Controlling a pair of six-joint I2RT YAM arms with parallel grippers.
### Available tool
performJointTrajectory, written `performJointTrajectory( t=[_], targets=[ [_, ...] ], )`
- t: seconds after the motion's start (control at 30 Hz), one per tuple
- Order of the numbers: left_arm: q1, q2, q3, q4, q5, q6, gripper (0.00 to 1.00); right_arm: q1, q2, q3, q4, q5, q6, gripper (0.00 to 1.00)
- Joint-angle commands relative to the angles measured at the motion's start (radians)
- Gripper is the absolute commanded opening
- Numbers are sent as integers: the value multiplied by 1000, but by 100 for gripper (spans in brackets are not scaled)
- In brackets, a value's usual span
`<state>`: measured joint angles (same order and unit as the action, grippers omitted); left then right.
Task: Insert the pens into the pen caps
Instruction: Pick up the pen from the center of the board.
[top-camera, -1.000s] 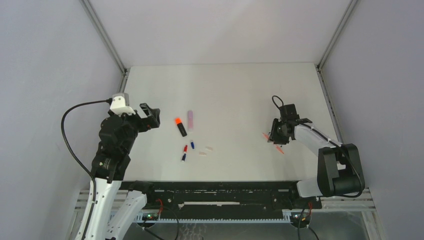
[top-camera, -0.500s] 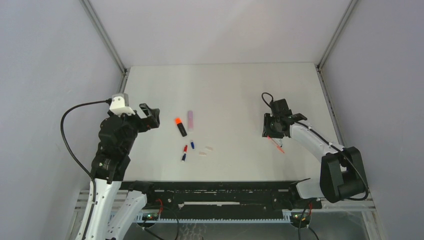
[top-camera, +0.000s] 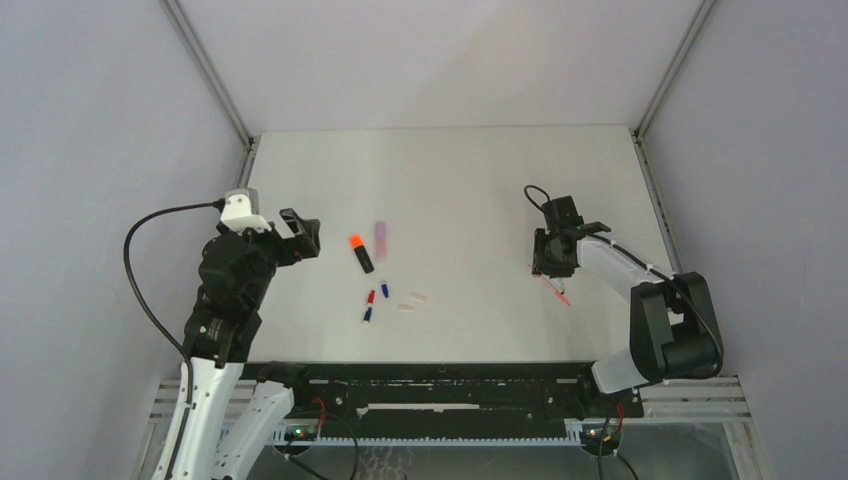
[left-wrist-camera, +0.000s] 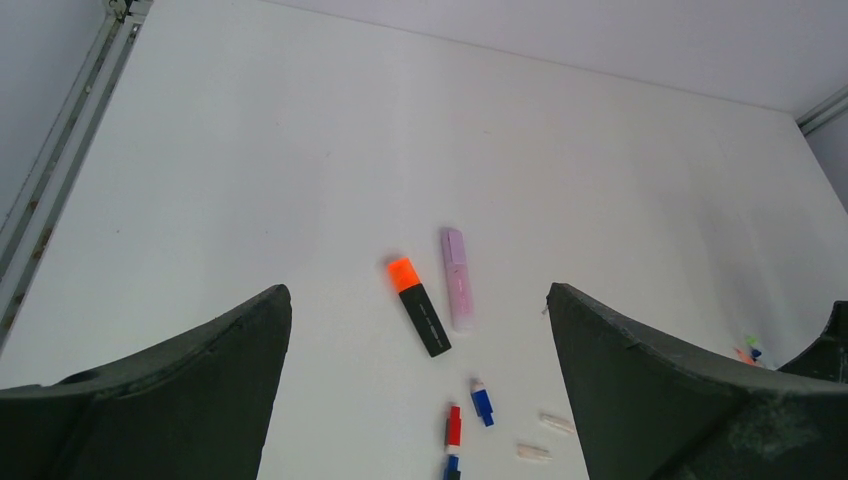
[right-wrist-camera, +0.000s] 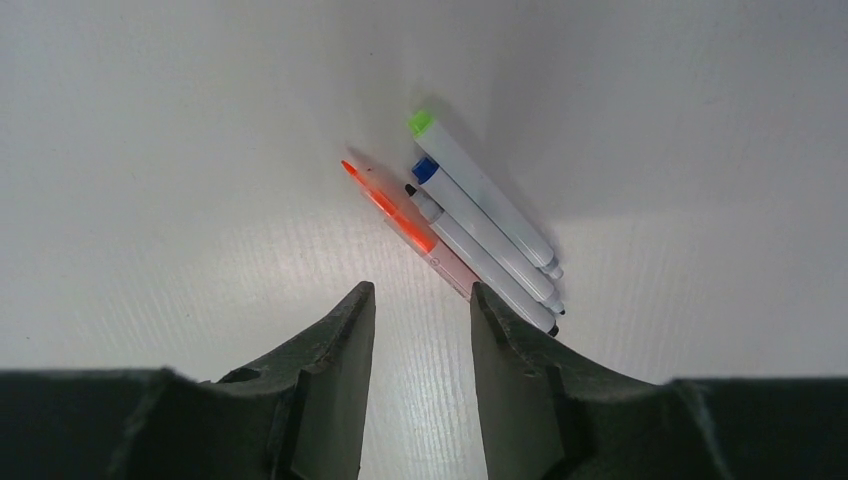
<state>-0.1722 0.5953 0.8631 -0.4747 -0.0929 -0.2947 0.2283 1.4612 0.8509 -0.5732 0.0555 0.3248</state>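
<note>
Grey walls (top-camera: 90, 120) close in a white table (top-camera: 460, 170), and everything on it lies flat in two groups well apart.

On the left, the left gripper (top-camera: 300, 235) hangs above the table with its jaws spread wide and nothing between them.

Just to its right lie two highlighters side by side. One is a black highlighter (left-wrist-camera: 424, 320) with a bright orange tip, and the other is a lilac highlighter (left-wrist-camera: 457, 292) close beside it but not touching.

Nearer the arms sit five short caps. There is one red cap (left-wrist-camera: 453, 427), and two blue caps (left-wrist-camera: 481, 400), one of them lying end to end with the red. Two pale caps (left-wrist-camera: 557, 422) lie a little further right.

Across a bare stretch of table, four thin pens lie bunched together. One is an orange pen (right-wrist-camera: 400, 220), and three are white-barrelled pens (right-wrist-camera: 490, 215), tipped green, blue and black.

The right gripper (right-wrist-camera: 418, 292) hangs low just beside the orange pen's clear end. Its jaws are only narrowly apart and grip nothing.
</note>
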Motion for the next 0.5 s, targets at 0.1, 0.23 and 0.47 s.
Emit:
performJointTrajectory(
  t=[0.1, 0.23, 0.47],
  targets=[
    [10, -4, -15, 38, 16, 17, 100, -7, 32, 36, 16, 9, -30, 36],
    [10, -4, -16, 38, 17, 18, 100, -7, 41, 36, 12, 7, -31, 36],
    [11, -3, -16, 38, 18, 17, 100, -7, 63, 36, 10, 7, -34, 35]
  ],
)
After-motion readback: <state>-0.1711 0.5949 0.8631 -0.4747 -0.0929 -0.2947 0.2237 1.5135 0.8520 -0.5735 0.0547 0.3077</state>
